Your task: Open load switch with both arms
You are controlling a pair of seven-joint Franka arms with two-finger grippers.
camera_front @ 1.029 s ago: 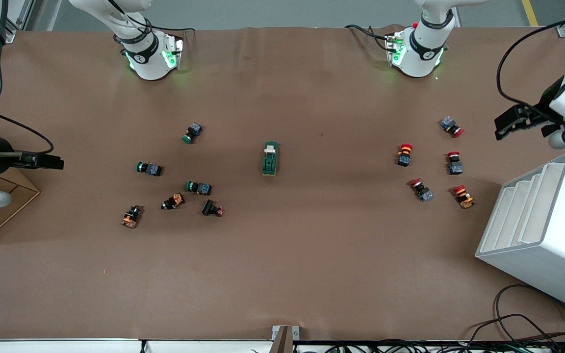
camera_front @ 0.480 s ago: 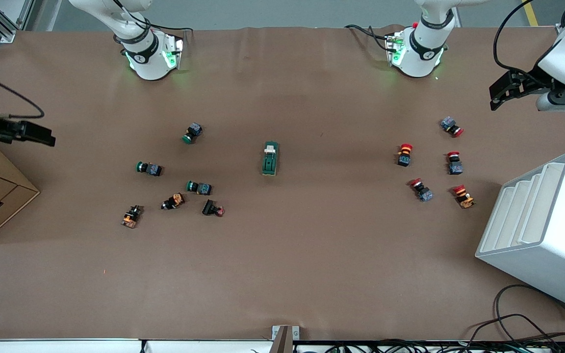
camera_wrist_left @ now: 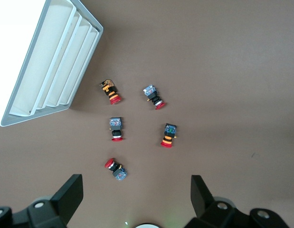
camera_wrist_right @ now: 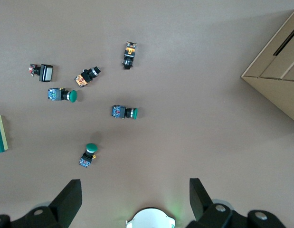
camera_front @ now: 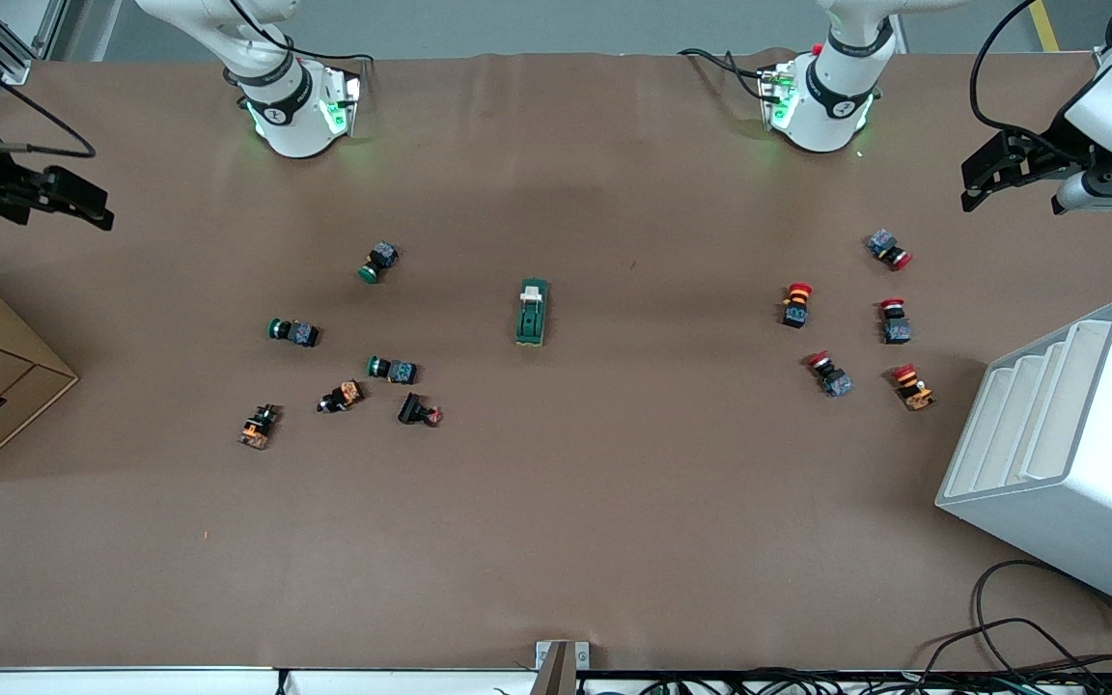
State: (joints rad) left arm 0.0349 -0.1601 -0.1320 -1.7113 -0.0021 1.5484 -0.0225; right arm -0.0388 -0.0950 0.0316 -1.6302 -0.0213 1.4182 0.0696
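Since the earlier frames, both grippers have been raised and drawn back toward the base side of the bench, while the load switch (camera_front: 532,312) has stayed where it was. It lies untouched at mid-bench, its white lever end toward the bases, well apart from both sets of jaws and roughly between them. The left gripper (camera_front: 986,179) is held over bare bench at the left arm's end, its jaws spread apart and empty; below them, in the left wrist view, five red-capped push buttons (camera_wrist_left: 168,135) are seen beside the white slotted rack (camera_wrist_left: 47,57). The right gripper (camera_front: 83,203) is held over the right arm's end, jaws likewise apart and empty, with green-capped push buttons (camera_wrist_right: 124,112) beneath and a cardboard drawer box (camera_wrist_right: 277,76) nearby.
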